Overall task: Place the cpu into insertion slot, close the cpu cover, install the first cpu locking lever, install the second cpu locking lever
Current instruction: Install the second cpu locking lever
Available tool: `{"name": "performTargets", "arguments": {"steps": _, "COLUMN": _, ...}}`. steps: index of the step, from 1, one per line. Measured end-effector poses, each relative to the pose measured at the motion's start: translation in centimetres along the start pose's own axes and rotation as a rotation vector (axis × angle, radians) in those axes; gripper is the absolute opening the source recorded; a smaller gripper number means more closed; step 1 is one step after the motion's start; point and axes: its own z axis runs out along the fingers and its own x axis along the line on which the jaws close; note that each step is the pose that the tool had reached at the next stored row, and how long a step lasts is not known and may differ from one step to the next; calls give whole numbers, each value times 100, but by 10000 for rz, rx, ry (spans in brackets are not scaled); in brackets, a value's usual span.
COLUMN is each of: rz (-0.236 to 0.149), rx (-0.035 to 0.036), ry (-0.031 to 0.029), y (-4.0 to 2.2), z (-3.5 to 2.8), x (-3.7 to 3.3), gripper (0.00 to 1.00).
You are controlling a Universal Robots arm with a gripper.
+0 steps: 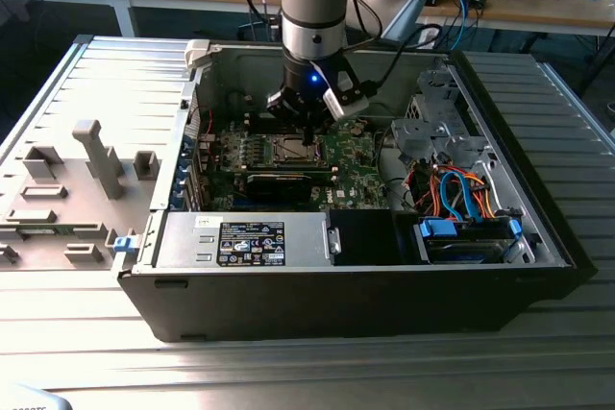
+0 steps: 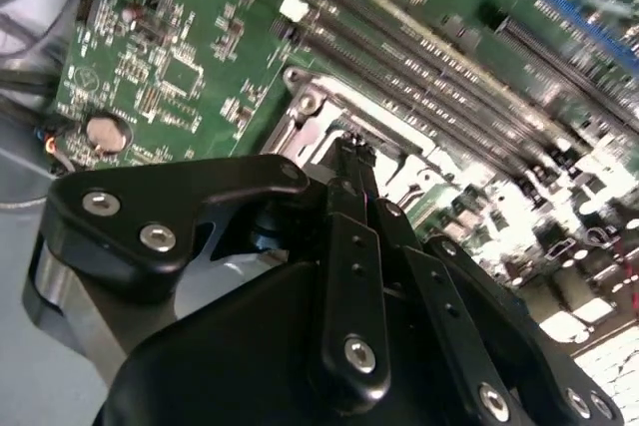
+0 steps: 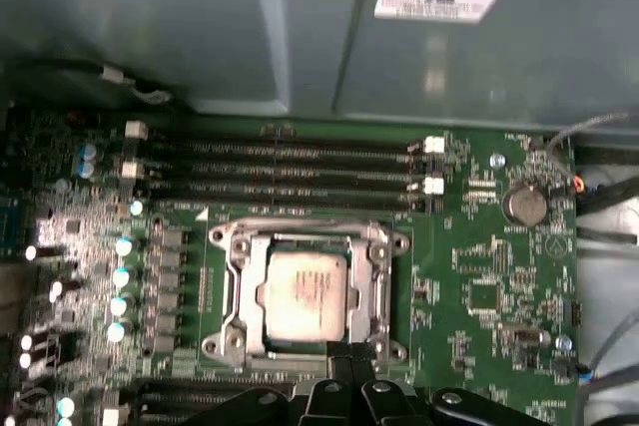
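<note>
Gripper point(image 3: 351, 354) at the socket's edge, fingers pressed together.
The cpu point(image 3: 306, 293) sits in the insertion slot point(image 3: 232, 291); the cpu cover point(image 3: 380, 266) seems closed over it.

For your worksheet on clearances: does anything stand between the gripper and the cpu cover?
Nothing visible does. The gripper sits right at the edge of the cpu cover, which lies flat over the cpu in the first wrist view.

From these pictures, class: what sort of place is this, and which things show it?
Probably a robotics lab or test bench. An open computer case lies on a ribbed metal table, a robot arm's gripper hangs over the cpu in its socket, and a cable-strewn workbench stands behind.
</note>
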Motion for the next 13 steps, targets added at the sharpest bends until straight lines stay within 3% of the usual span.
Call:
{"name": "performTargets", "arguments": {"steps": 2, "rz": 2, "rx": -49, "ry": -2, "y": -83, "z": -5, "x": 4, "gripper": 11}}
{"name": "performTargets", "arguments": {"steps": 3, "rz": 6, "rx": -133, "ry": -7, "y": -132, "z": -8, "x": 7, "gripper": 11}}
{"name": "performTargets", "arguments": {"steps": 5, "rz": 16, "rx": -367, "ry": -19, "y": -218, "z": -14, "x": 12, "gripper": 11}}
{"name": "performTargets", "arguments": {"steps": 8, "rz": 33, "rx": -701, "ry": -36, "y": -260, "z": -19, "x": 44, "gripper": 11}}
{"name": "performTargets", "arguments": {"steps": 9, "rz": 39, "rx": -862, "ry": -46, "y": -272, "z": -20, "x": 81, "gripper": 11}}
{"name": "performTargets", "arguments": {"steps": 11, "rz": 43, "rx": -991, "ry": -59, "y": -281, "z": -19, "x": 135, "gripper": 11}}
{"name": "performTargets", "arguments": {"steps": 13, "rz": 48, "rx": -1069, "ry": -67, "y": -292, "z": -18, "x": 207, "gripper": 11}}
